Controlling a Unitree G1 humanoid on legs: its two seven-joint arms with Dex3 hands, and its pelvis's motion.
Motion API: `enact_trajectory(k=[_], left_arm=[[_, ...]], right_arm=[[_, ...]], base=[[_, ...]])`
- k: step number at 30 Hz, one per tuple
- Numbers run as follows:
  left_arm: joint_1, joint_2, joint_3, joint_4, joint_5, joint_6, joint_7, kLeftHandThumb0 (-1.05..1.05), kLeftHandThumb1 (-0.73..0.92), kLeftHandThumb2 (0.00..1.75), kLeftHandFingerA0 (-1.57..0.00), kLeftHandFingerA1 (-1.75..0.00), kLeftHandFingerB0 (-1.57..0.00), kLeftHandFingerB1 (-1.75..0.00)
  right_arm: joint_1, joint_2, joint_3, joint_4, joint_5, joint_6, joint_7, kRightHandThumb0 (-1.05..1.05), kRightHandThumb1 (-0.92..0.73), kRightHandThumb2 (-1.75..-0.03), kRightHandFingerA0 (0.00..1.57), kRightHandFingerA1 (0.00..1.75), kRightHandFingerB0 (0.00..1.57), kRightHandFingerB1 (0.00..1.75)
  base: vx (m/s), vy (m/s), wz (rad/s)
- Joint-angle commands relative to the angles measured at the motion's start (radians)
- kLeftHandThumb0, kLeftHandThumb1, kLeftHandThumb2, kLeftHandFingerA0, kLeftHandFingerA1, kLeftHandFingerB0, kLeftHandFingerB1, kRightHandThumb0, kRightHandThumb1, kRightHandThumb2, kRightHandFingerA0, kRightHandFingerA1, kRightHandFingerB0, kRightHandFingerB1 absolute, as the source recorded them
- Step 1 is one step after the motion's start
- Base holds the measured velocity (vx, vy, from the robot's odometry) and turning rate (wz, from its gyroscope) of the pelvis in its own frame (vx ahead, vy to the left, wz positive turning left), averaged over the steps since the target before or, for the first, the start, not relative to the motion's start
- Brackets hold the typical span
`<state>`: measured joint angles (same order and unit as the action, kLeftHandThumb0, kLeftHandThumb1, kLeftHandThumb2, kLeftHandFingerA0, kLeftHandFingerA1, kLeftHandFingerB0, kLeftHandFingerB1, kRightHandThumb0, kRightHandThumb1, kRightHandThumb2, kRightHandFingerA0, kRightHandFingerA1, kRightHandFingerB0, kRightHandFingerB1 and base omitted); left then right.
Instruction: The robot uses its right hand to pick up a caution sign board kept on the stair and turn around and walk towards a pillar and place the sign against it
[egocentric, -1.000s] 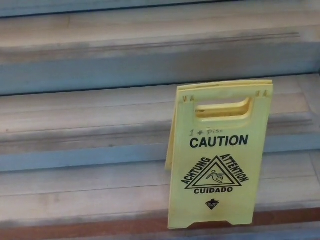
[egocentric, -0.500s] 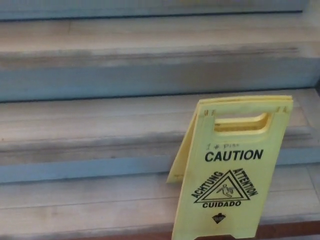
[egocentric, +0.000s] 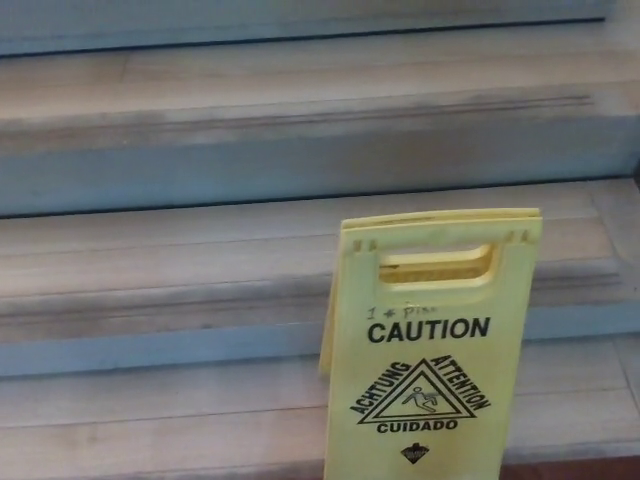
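— Stairs fill our whole view: how many steps do we count?

— We count three pale, worn treads, each with a grey-blue riser below it, and a strip of a fourth riser along the top edge. A reddish-brown strip shows at the bottom right corner.

— And signs?

— One. We see a single yellow caution sign board, folded, standing upright on the lowest tread, right of centre. Its bottom edge runs out of the picture. It has one handle slot near the top, one black warning triangle with a slipping figure, and the words CAUTION, ACHTUNG, ATTENTION and CUIDADO. Some faint handwriting sits just above CAUTION.

— Where does it lie relative to our hands?

— We cannot say: neither hand shows, so we cannot tell whether either is loose or clenched. Nothing touches the sign.

— What differs from half a second ago?

— The sign sat further right and slightly higher in the picture, with its rear panel splayed out more to the left. Now it appears nearer the middle and more square-on. The steps look almost the same, so we cannot tell how much of that is our camera shifting.
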<state>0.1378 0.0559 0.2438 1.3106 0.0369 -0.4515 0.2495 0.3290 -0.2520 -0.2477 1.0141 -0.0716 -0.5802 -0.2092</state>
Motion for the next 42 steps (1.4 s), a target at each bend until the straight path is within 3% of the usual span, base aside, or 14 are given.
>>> enact_trajectory(k=[1, 4, 9, 12, 13, 22, 27, 32, 33, 35, 37, 39, 40, 42], left_arm=[[0.003, 0.023, 0.007, -0.004, -0.016, 0.025, -0.007, 0.05, 0.46, 1.11, -1.01, -0.87, -0.93, -0.65], [0.006, 0.025, -0.005, -0.009, -0.003, 0.027, 0.008, 0.03, 0.51, 0.93, -0.99, -0.87, -0.91, -0.64], [0.002, 0.031, 0.003, -0.011, -0.014, 0.021, 0.002, 0.06, 0.42, 1.15, -0.98, -0.9, -0.94, -0.65], [-0.001, 0.03, -0.006, -0.01, -0.006, 0.035, 0.009, 0.05, 0.45, 1.12, -0.99, -0.82, -0.92, -0.63], [-0.001, 0.027, -0.005, -0.009, -0.009, 0.036, 0.007, 0.05, 0.49, 0.98, -0.99, -0.82, -0.9, -0.64], [0.024, 0.019, 0.002, -0.02, -0.017, 0.011, -0.004, 0.08, 0.44, 1.08, -0.99, -0.88, -0.91, -0.65], [0.02, 0.023, 0.0, -0.014, -0.014, 0.023, 0.012, 0.0, 0.53, 0.87, -1.02, -0.9, -0.94, -0.66], [0.027, 0.024, 0.01, -0.009, -0.024, 0.028, -0.002, 0.03, 0.47, 0.93, -1.04, -0.91, -0.95, -0.65], [0.031, 0.03, 0.015, -0.004, -0.028, 0.026, -0.015, 0.08, 0.47, 0.97, -1.01, -0.87, -0.91, -0.65], [0.031, 0.03, 0.016, -0.004, -0.027, 0.026, -0.015, 0.08, 0.47, 0.97, -1.01, -0.87, -0.91, -0.65], [0.026, 0.037, 0.014, 0.005, -0.021, 0.033, -0.009, -0.09, 0.57, 0.78, -1.04, -0.87, -0.95, -0.65], [0.023, 0.035, 0.02, 0.006, -0.027, 0.035, -0.01, -0.1, 0.56, 0.73, -1.05, -0.89, -0.96, -0.66], [0.023, 0.039, 0.013, 0.01, -0.017, 0.037, -0.003, -0.05, 0.56, 0.8, -1.05, -0.8, -0.93, -0.63], [0.024, 0.043, 0.01, 0.013, -0.012, 0.039, -0.001, -0.05, 0.56, 0.8, -1.05, -0.8, -0.93, -0.63]], right_arm=[[-0.018, -0.013, -0.001, 0.029, 0.011, -0.007, -0.001, 0.1, -0.67, -0.86, 0.92, 0.71, 0.7, 0.56], [-0.029, -0.019, -0.008, 0.027, 0.022, -0.015, 0.008, 0.09, -0.67, -0.81, 0.92, 0.72, 0.7, 0.57], [-0.018, -0.032, -0.01, -0.071, 0.017, -0.013, 0.0, 0.11, -0.62, -0.93, 0.93, 0.74, 0.71, 0.61], [-0.01, -0.032, -0.009, -0.112, 0.012, 0.009, -0.006, 0.12, -0.62, -0.96, 0.94, 0.78, 0.7, 0.62], [-0.008, -0.032, -0.008, -0.12, 0.012, 0.02, -0.003, 0.13, -0.63, -0.92, 0.92, 0.73, 0.69, 0.6], [-0.012, -0.044, -0.013, -0.09, 0.013, 0.008, 0.001, 0.11, -0.64, -0.9, 0.92, 0.75, 0.69, 0.6], [-0.037, -0.051, -0.025, -0.098, 0.033, -0.017, 0.018, 0.16, -0.63, -0.95, 0.91, 0.81, 0.68, 0.62], [-0.049, -0.06, -0.038, -0.142, 0.038, 0.033, 0.024, 0.09, -0.66, -0.91, 0.94, 0.79, 0.69, 0.6], [-0.074, -0.092, -0.013, -0.151, -0.011, 0.032, 0.013, 0.08, -0.71, -0.83, 0.83, 0.63, 0.5, 0.48], [-0.074, -0.092, -0.012, -0.152, -0.011, 0.034, 0.012, 0.08, -0.71, -0.83, 0.83, 0.63, 0.5, 0.48], [-0.095, -0.148, 0.034, -0.219, -0.054, 0.011, 0.067, -0.27, -0.61, -0.6, 0.26, 0.42, 0.1, 0.26], [-0.085, -0.191, 0.061, -0.348, -0.077, 0.043, 0.109, -0.34, -0.56, -0.57, 0.08, 0.4, 0.03, 0.18], [-0.119, -0.284, 0.096, -0.54, -0.134, 0.154, 0.2, -0.82, -0.45, -0.76, 0.0, 0.09, 0.0, 0.0], [-0.125, -0.315, 0.109, -0.618, -0.142, 0.206, 0.233, -0.82, -0.45, -0.76, 0.0, 0.09, 0.0, 0.0]], base=[[0.0, 0.0, 0.0], [0.03, 0.027, -0.05], [0.03, 0.144, -0.07], [0.01, 0.312, -0.02], [0.0, 0.333, 0.2], [0.04, 0.037, 0.06], [0.0, -0.016, 0.0], [0.0, 0.0, 0.0], [0.0, 0.0, 0.0], [0.0, 0.0, 0.0], [0.0, 0.0, 0.0], [0.0, 0.0, 0.0], [0.0, 0.0, 0.0], [0.0, 0.0, 0.0]])
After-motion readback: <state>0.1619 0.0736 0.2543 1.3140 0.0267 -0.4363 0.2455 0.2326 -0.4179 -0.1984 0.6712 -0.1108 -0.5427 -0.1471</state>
